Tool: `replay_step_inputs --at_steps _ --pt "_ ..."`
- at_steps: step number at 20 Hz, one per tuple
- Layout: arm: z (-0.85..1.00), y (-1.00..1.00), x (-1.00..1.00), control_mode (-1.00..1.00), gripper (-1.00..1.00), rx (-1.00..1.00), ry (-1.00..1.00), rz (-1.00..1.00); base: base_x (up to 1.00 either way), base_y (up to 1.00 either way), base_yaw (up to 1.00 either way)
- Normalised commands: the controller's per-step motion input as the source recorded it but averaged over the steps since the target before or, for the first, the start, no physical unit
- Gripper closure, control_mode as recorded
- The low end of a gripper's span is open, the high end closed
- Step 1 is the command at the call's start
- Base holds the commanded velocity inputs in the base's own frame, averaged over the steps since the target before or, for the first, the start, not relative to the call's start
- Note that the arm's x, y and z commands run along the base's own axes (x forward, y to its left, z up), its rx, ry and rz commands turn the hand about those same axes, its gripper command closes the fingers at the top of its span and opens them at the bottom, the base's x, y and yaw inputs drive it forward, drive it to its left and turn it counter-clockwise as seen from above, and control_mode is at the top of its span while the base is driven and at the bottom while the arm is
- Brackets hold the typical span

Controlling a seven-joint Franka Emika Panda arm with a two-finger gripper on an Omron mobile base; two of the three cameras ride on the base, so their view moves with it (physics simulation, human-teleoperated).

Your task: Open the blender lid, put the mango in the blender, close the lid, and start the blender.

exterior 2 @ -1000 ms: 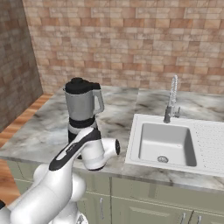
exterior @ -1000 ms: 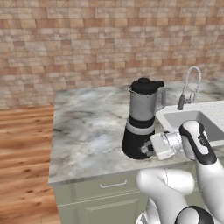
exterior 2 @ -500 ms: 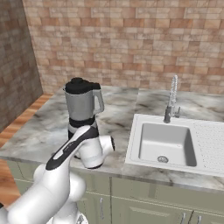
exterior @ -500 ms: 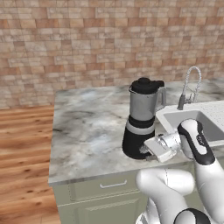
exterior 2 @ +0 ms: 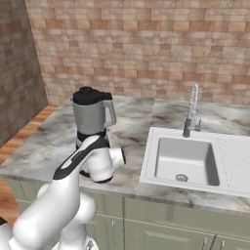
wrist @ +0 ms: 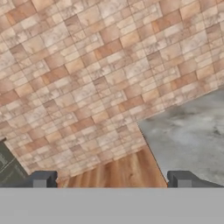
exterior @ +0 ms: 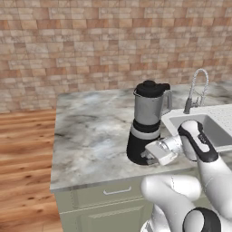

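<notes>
The gripper [wrist: 111, 179] stands with its two dark fingertips [wrist: 41, 178] far apart and nothing between them; from the hand view they look past a grey marble corner toward brick wall and wooden floor. In the left base view the hand sits low at the front of the blender [exterior: 147, 124], just beside its glossy black base, and covers the front of that base, so the knob cannot be made out. From the right base view the white arm crosses in front of the blender's base and hides most of it; the fingers themselves are too tucked in to see there.

The blender lid [exterior: 152, 88] is seated on top of the grey jar. The mango is nowhere I can pick out, and the jar is too cloudy to see into.

The blender stands on a grey marble counter [exterior: 93, 136], near its front edge, with a white sink [exterior 2: 188, 158] and a spring-neck faucet [exterior 2: 192, 110] to the blender's right. Behind the blender runs a brick wall [exterior: 90, 43]; left of the counter lies wooden floor [exterior: 25, 163].
</notes>
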Motion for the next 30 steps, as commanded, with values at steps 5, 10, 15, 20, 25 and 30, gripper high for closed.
replay_step_inputs --at_steps 5,10,15,20,25,30 --pt "-0.52 0.13 0.36 -1.00 -1.00 0.05 0.01 -0.03 0.00 0.00 0.00" --pt "-0.47 0.26 0.49 -1.00 -1.00 0.04 0.00 0.00 0.00 0.00 0.00" --pt "-0.63 0.45 0.52 -1.00 -1.00 0.02 0.00 -0.01 0.00 0.00 0.00" --pt "-0.34 0.14 0.91 -1.00 -1.00 0.02 -0.06 -0.01 0.00 0.00 0.00" --pt "-0.67 0.00 0.99 -1.00 -1.00 0.01 -0.13 -0.01 0.00 0.00 0.00" --pt "-0.37 0.00 0.74 -1.00 -1.00 0.01 -0.12 -0.03 0.00 0.00 0.00"
